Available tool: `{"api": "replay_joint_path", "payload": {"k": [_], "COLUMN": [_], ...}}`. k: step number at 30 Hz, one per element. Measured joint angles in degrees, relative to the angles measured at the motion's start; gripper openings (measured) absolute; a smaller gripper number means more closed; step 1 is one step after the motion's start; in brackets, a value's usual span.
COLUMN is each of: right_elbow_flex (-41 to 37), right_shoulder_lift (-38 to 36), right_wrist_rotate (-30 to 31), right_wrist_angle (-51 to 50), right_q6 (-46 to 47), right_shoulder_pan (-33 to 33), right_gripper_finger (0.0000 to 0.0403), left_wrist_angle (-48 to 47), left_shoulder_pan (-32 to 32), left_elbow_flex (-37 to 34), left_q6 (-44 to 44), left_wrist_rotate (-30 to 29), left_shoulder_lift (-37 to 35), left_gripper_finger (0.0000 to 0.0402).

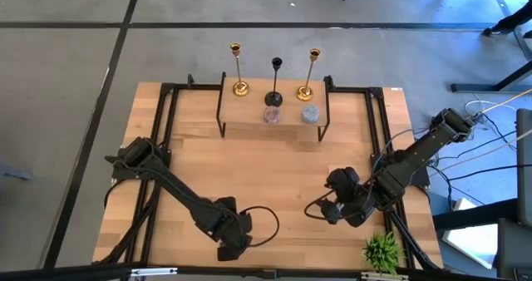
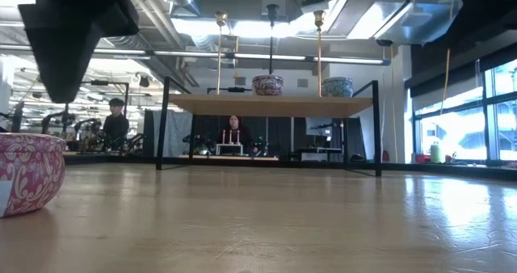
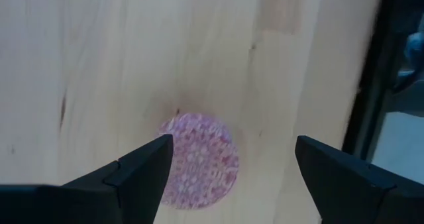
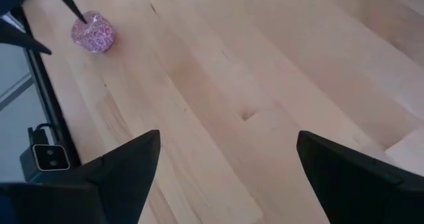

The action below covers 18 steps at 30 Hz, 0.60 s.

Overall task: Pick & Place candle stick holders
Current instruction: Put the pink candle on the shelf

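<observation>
A pink squat holder stands on its base on the bare wood near the table's near edge; it also shows in the low view and the right wrist view. My left gripper is open above it, clear of it, and hides it in the high view. My right gripper is open and empty over bare wood at the near right. Two gold sticks, a black stick, a purple holder and a light blue holder stand on a raised shelf.
The wooden shelf on black legs stands at the table's far middle. A small green spiky plant sits at the near right corner. Black frame rails run along the table's sides. People show in the room beyond the table.
</observation>
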Motion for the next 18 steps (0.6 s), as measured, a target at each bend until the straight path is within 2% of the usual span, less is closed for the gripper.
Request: {"api": "replay_joint_path", "payload": {"k": [18], "right_elbow_flex": [0.0], "right_shoulder_lift": [0.0], "right_wrist_rotate": [0.4], "right_wrist_angle": [0.3], "right_q6": [0.4], "right_shoulder_pan": [0.0], "right_gripper_finger": [0.0358], "left_wrist_angle": [-0.6], "left_shoulder_pan": [-0.2], "left_elbow_flex": [0.0], "left_q6": [-0.7], "left_wrist_rotate": [-1.4], "left_shoulder_lift": [0.0], "left_gripper_finger": [0.0323]}}
